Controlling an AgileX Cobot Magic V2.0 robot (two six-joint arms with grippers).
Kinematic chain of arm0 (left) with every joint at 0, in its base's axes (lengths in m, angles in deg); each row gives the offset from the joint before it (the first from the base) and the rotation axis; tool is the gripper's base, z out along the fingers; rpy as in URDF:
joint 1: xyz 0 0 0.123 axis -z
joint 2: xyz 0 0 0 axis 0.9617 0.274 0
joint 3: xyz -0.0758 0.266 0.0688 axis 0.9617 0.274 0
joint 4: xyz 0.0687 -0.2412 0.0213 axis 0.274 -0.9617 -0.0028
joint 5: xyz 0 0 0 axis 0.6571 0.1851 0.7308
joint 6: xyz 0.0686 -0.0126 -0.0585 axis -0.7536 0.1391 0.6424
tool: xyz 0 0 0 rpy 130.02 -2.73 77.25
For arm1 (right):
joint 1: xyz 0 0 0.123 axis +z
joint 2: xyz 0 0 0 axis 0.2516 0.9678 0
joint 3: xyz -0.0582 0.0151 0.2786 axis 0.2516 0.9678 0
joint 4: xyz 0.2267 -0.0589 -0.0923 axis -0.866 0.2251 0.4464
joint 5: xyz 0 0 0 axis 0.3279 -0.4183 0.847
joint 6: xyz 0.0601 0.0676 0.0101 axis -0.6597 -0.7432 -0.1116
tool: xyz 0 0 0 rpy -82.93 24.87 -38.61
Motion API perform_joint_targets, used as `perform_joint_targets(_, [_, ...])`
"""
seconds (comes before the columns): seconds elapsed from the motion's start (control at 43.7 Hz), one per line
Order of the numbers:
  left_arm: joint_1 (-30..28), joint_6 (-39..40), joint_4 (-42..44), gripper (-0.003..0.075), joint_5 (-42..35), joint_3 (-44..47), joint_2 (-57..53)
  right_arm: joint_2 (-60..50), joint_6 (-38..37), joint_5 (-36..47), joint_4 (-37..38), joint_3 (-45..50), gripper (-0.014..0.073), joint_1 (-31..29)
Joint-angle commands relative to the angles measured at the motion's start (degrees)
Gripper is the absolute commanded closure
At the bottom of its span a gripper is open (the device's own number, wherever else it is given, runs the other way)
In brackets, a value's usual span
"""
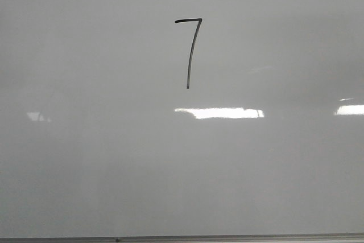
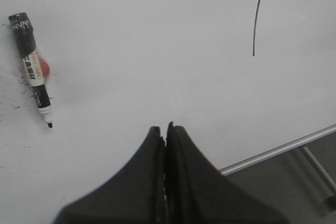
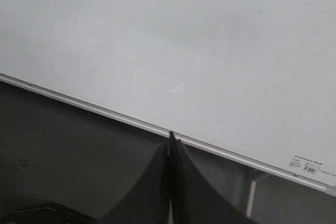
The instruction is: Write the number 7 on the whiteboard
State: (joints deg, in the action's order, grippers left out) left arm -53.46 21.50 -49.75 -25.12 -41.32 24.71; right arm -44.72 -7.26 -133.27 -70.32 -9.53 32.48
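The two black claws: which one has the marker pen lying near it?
The left claw. Its wrist view shows the black-capped white marker pen lying on the glossy pale-grey whiteboard; the right claw's view shows no marker.

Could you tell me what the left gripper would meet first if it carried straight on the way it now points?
Most likely bare whiteboard. The shut left gripper points across it, between the uncapped marker and the number 7; neither lies in line. Its height above the surface is unclear.

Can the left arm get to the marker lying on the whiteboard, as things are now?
Probably yes. In the left wrist view the marker lies uncapped on the whiteboard, with nothing between it and the left gripper. The jaws are shut, so they must open first.
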Motion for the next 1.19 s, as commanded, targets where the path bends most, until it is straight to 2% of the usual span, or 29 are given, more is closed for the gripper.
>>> perform_joint_targets(0.0, [0.6,0.5,-0.7,0.0741,-4.2,-1.4,0.2,0.3,0.4,3.2,0.8,-1.2,0.0663,-0.4])
perform_joint_targets(0.137, [0.5,0.5,-0.9,0.0741,-5.0,-0.5,-1.6,0.3,0.4,3.2,0.8,-1.2,0.0663,-0.4])
perform_joint_targets(0.274, [-4.5,0.3,-0.7,0.0741,-8.3,3.4,-7.2,0.3,0.4,3.2,0.8,-1.2,0.0663,-0.4])
perform_joint_targets(0.48, [-13.9,0.3,-0.6,0.0741,-21.2,18.1,-18.6,0.3,0.4,3.2,0.8,-1.2,0.0663,-0.4])
perform_joint_targets(0.686, [-20.3,0.3,-0.6,0.0741,-27.5,32.4,-29.7,0.3,0.4,3.2,0.8,-1.2,0.0663,-0.4])
perform_joint_targets(0.96, [-21.2,0.3,-0.6,0.0741,-42.0,42.6,-32.1,0.3,0.4,3.1,0.8,-1.2,0.0663,-0.4])
perform_joint_targets(1.166, [-21.0,0.2,3.2,0.0741,-43.5,43.5,-32.1,0.3,0.4,3.0,0.8,-1.2,0.0663,-0.4])
